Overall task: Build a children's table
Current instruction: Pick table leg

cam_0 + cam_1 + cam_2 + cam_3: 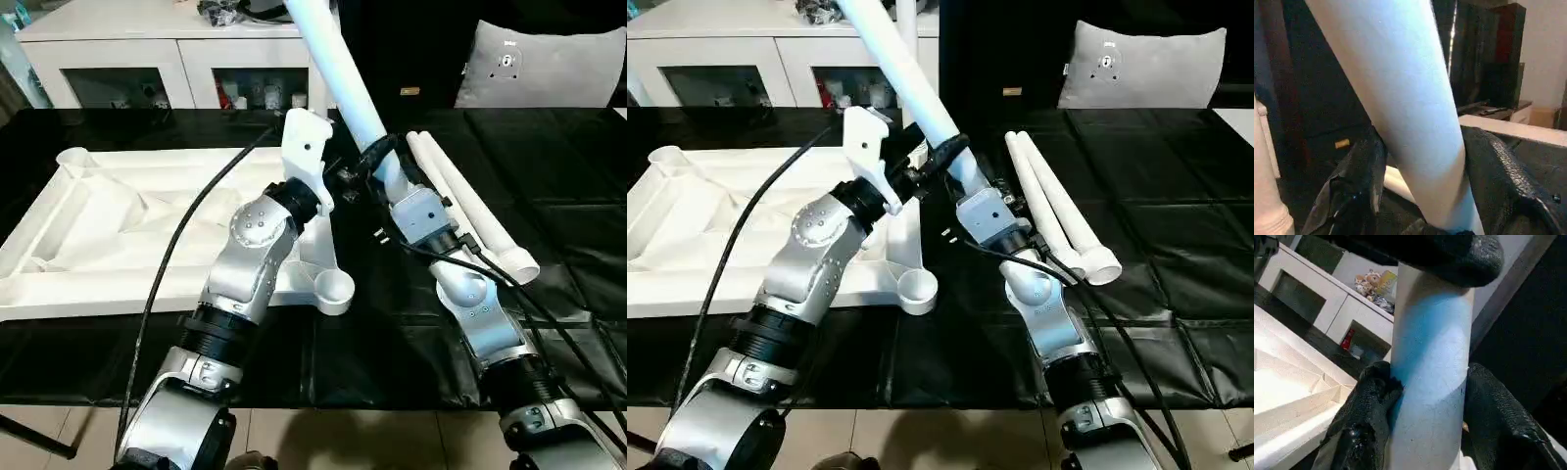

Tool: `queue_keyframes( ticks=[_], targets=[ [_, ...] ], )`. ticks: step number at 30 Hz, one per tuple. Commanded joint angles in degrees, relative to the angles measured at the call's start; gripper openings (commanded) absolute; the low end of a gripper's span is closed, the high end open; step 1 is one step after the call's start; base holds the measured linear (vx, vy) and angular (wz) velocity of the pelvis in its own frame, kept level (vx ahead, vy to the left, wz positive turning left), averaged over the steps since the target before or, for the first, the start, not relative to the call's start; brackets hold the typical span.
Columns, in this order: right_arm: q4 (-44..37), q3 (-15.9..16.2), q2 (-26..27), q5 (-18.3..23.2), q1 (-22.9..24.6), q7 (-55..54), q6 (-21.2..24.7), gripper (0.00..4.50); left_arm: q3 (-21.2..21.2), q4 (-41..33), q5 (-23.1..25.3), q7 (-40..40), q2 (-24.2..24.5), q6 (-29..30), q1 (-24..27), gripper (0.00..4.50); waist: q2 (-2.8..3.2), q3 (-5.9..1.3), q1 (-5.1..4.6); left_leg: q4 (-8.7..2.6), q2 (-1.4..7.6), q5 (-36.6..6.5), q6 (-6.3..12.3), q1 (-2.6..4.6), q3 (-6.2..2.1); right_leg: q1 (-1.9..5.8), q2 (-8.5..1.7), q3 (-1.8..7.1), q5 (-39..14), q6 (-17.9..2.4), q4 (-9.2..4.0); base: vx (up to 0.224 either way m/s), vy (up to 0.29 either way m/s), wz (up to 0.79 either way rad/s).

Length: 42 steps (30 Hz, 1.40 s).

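Observation:
The white table top (pixel 108 220) lies underside up on the left of the black surface, ribs and round corner sockets (pixel 333 289) showing. One white leg (pixel 338 64) is held in the air, slanting up and away to the left. My right gripper (pixel 384 157) is shut on its lower part, and the right wrist view shows the leg (pixel 1430 382) pressed between the black fingers (pixel 1364 421). My left gripper (pixel 345 178) is shut on the same leg (pixel 1400 98) just beside it, fingers (pixel 1354 196) on either side. The leg's lower end is hidden behind the grippers.
Two spare white legs (pixel 470 211) lie side by side on the black cover to the right of my right arm. A white cabinet with glass doors (pixel 176 59) stands behind the work surface, and a grey cushion (pixel 549 64) sits at the back right.

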Motion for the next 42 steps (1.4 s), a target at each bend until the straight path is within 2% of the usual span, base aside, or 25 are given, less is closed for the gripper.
queue_keyframes(
  ticks=[1,3,4,5,8,10,14,19,21,22,24,30,32,35,40,42],
  targets=[
    [-0.54,3.88,0.1,-2.22,-0.87,3.25,-2.64,1.84,1.9,-1.99,-5.23,-1.15,-2.48,5.11,-0.56,2.17,-0.39,-4.35,0.09,-3.36,3.2,-10.84,4.8,1.56,-1.31,2.77,-4.92,2.83,-2.54,-13.58,-4.01,0.0,0.0,0.0],
    [-0.55,3.95,0.04,-2.21,-0.87,3.32,-2.69,1.84,2.8,-2.75,-7.68,-1.47,-3.45,6.94,-0.46,2.1,-0.47,-4.32,0.17,-3.29,3.16,-10.93,4.92,1.52,-1.26,2.87,-4.92,2.81,-2.63,-13.82,-3.91,0.0,0.0,0.0],
    [-0.48,4.04,0.0,-2.18,-0.93,3.41,-2.74,1.84,4.46,-4.15,-12.03,-1.54,-5.39,9.49,-0.35,2.1,-0.54,-4.3,0.12,-3.32,3.16,-10.77,5.42,1.43,-1.32,2.87,-4.9,2.76,-2.91,-13.83,-4.05,0.0,0.0,0.0],
    [-0.48,4.04,0.0,-2.18,-0.93,3.41,-2.74,1.84,4.46,-4.15,-12.03,-1.54,-5.39,9.49,-0.35,2.07,-0.59,-4.28,0.12,-3.25,3.15,-10.78,5.44,1.42,-1.27,2.89,-4.92,2.75,-3.0,-13.84,-4.02,0.0,0.0,0.0],
    [-0.33,4.17,0.11,-2.13,-1.02,3.52,-2.84,1.84,6.89,-5.25,-17.31,0.16,-8.07,11.88,-0.53,2.05,-0.69,-4.22,0.09,-3.21,3.08,-10.89,5.92,1.35,-1.25,2.87,-4.84,2.7,-3.86,-13.67,-4.18,0.0,0.0,0.0],
    [-0.23,4.22,0.2,-2.08,-1.12,3.51,-2.86,1.84,7.59,-4.6,-18.4,0.8,-8.62,11.75,-0.76,2.05,-0.66,-4.19,0.04,-3.27,3.03,-11.4,6.01,1.37,-1.29,2.81,-4.75,2.67,-5.35,-13.03,-4.36,0.0,0.0,0.0],
    [-0.08,4.22,0.28,-2.0,-1.26,3.45,-2.86,1.84,9.38,-3.8,-20.05,1.57,-9.1,12.7,-1.12,2.05,-0.64,-4.21,-0.04,-3.31,3.06,-11.21,5.86,1.37,-1.32,2.79,-4.67,2.7,-5.12,-12.66,-4.33,0.0,0.0,0.0],
    [0.26,4.11,0.27,-2.02,-1.45,3.75,-2.36,1.84,12.44,-5.03,-23.65,1.41,-10.22,17.1,-1.4,2.05,-0.61,-4.18,-0.06,-3.31,3.06,-11.19,5.88,1.46,-1.29,2.74,-4.64,2.68,-4.72,-12.85,-4.3,0.0,0.0,0.0],
    [0.3,4.13,0.31,-2.0,-1.48,3.83,-2.24,1.84,12.21,-5.34,-23.71,1.54,-9.97,17.33,-1.29,2.05,-0.61,-4.2,-0.05,-3.31,3.08,-11.26,5.85,1.48,-1.28,2.75,-4.65,2.7,-4.84,-12.81,-4.32,0.0,0.0,0.0],
    [0.47,4.22,0.42,-1.78,-1.62,4.25,-1.92,1.84,10.41,-5.11,-21.05,1.37,-8.95,16.07,-1.08,2.05,-0.56,-4.18,-0.03,-3.36,3.12,-11.22,5.82,1.45,-1.34,2.78,-4.68,2.69,-4.93,-12.72,-4.31,0.0,0.0,0.0],
    [0.6,4.25,0.5,-1.6,-1.73,4.53,-1.72,1.84,9.17,-4.79,-19.33,1.25,-8.34,15.08,-1.03,2.05,-0.59,-4.17,-0.08,-3.4,3.17,-11.34,5.91,1.43,-1.39,2.8,-4.67,2.71,-5.08,-12.3,-4.39,0.0,0.0,0.0],
    [0.79,3.6,1.18,0.22,-1.48,5.54,-0.38,1.84,10.71,-4.08,-18.87,3.67,-8.4,14.77,-1.55,2.05,-0.61,-4.16,-0.14,-3.43,3.15,-11.58,5.72,1.46,-1.34,2.82,-4.73,2.75,-4.93,-12.44,-4.4,0.0,0.0,0.0],
    [1.13,3.16,1.5,1.82,-1.5,6.65,0.18,2.4,11.25,-3.75,-18.46,4.51,-8.23,14.4,-1.68,2.05,-0.62,-4.16,-0.16,-3.44,3.18,-11.47,5.91,1.4,-1.38,2.86,-4.78,2.76,-4.99,-12.41,-4.39,0.0,0.0,0.0],
    [1.16,3.11,1.76,4.28,-1.25,9.59,1.48,2.58,11.65,-3.46,-17.9,5.21,-8.15,13.65,-1.71,2.05,-0.55,-4.13,-0.14,-3.46,3.22,-11.73,5.95,1.4,-1.38,2.85,-4.74,2.72,-5.22,-12.45,-4.49,0.0,0.0,0.0],
    [0.5,3.49,1.9,5.74,-0.47,11.89,1.8,2.94,11.38,-2.91,-16.88,5.92,-7.63,12.76,-1.67,2.05,-0.51,-4.21,-0.06,-3.45,3.33,-11.04,6.07,1.37,-1.45,2.85,-4.83,2.76,-4.3,-12.76,-4.36,0.0,0.0,0.0],
    [0.52,3.5,2.26,7.02,-0.18,13.19,0.25,3.16,10.91,-2.33,-15.19,6.39,-6.84,11.9,-1.66,2.05,-0.16,-4.19,0.01,-3.5,3.41,-11.47,6.06,1.45,-1.51,2.77,-4.88,2.74,-4.36,-12.89,-4.37,0.0,0.0,0.0]
  ],
)
